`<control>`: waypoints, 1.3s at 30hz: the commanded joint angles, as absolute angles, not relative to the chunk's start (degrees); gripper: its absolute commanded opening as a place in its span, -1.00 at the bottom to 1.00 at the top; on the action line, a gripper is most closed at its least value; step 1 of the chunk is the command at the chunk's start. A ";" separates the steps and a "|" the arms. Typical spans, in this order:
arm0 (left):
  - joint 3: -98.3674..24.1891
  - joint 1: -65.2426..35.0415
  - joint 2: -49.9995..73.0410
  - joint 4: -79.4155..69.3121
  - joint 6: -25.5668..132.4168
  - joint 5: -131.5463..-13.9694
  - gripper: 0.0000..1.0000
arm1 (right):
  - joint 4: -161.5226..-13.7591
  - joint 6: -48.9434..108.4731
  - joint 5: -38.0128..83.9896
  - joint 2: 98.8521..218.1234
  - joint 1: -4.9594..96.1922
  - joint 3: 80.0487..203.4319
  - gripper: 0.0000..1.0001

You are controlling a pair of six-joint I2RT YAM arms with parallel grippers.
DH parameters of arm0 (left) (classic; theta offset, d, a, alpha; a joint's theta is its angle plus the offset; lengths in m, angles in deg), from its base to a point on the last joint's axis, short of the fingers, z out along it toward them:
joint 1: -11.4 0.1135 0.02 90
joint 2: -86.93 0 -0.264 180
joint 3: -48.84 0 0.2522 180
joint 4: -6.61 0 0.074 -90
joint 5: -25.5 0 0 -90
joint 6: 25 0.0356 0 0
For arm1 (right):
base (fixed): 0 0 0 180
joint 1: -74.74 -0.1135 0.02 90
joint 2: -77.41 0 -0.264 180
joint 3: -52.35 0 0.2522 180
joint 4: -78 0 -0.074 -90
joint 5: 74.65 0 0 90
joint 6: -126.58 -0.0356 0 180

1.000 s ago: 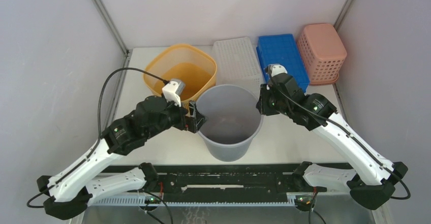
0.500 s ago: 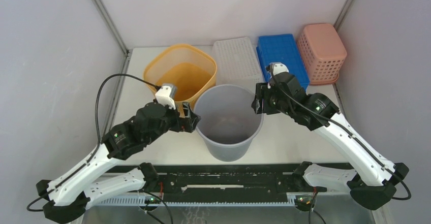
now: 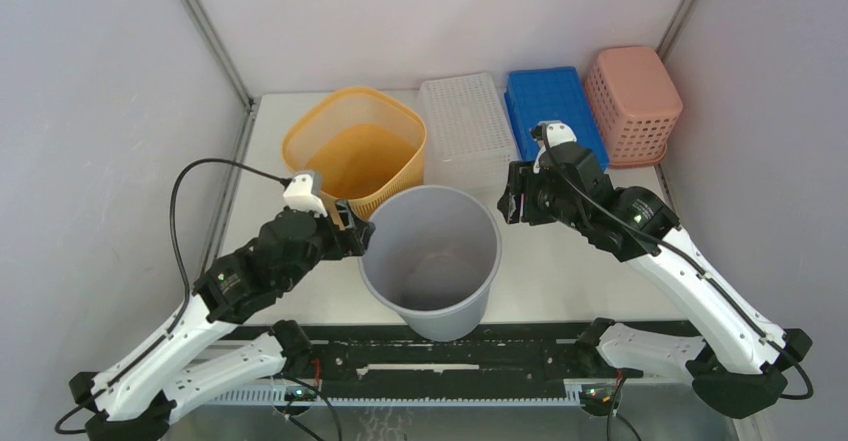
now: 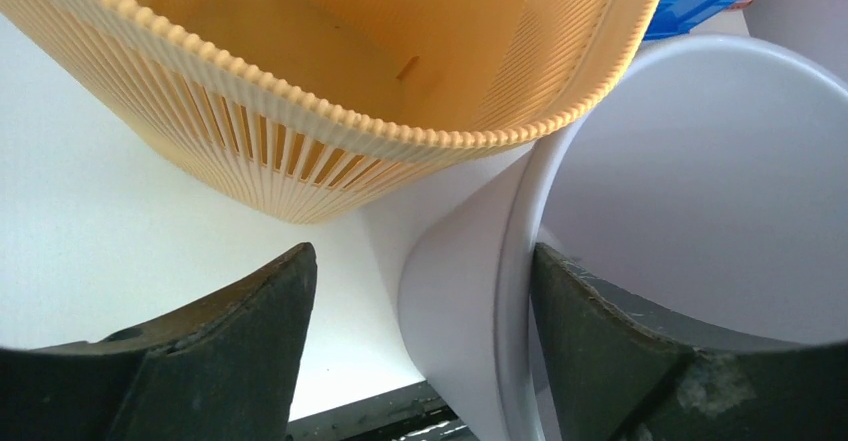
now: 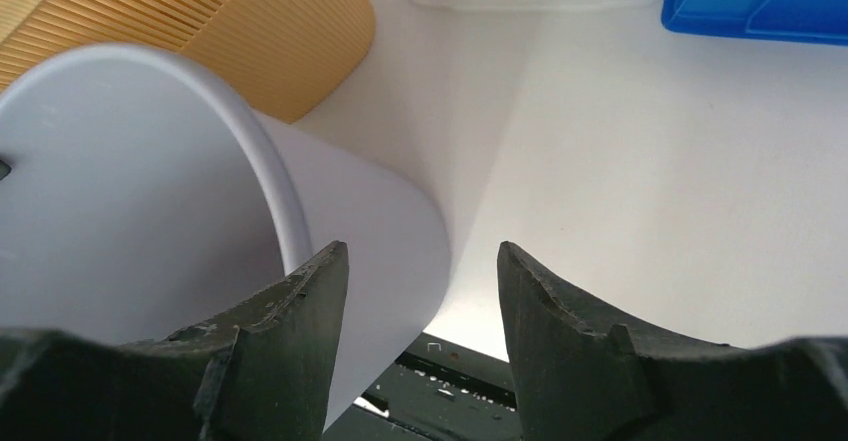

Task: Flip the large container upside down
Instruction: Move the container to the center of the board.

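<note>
The large container, a grey bucket, stands mouth up on the white table, close to the near edge and roughly midway between the two arms.

At its nine to ten o'clock, the left gripper straddles the rim. The jaws stand wide apart. The outer finger hangs outside the wall with a clear gap of table showing between them. The inner finger sits inside the bucket, close against the wall just below the rim. Nothing is pinched, and the rim simply runs between the two fingers.

At the bucket's two o'clock, the right gripper hovers just off the rim. Its jaws are parted to a moderate width and hold nothing. One finger sits right by the rim, though I cannot tell whether it touches. The other finger is over bare table.

Farther back, at the bucket's eleven o'clock, an orange ribbed basket stands just beside it. A white perforated tray lies at twelve to one o'clock, with a blue crate next to it. A pink basket sits in the far corner.
</note>
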State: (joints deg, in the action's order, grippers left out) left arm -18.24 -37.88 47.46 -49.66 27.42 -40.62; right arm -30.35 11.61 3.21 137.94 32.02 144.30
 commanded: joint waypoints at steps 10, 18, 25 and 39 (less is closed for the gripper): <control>-15.82 -36.94 49.75 -45.45 28.14 -43.83 0.73 | -32.03 11.71 6.15 136.78 31.18 146.00 0.29; -15.89 -36.94 49.15 -44.03 28.13 -45.41 0.74 | -32.14 13.91 4.58 141.30 23.63 146.00 0.31; -16.49 -36.94 48.79 -43.81 28.55 -46.76 0.85 | -32.27 14.02 2.22 146.14 20.07 146.34 0.31; -18.40 -36.94 51.73 -45.55 27.16 -44.78 1.00 | -29.33 12.79 -3.64 148.09 19.26 148.11 -0.53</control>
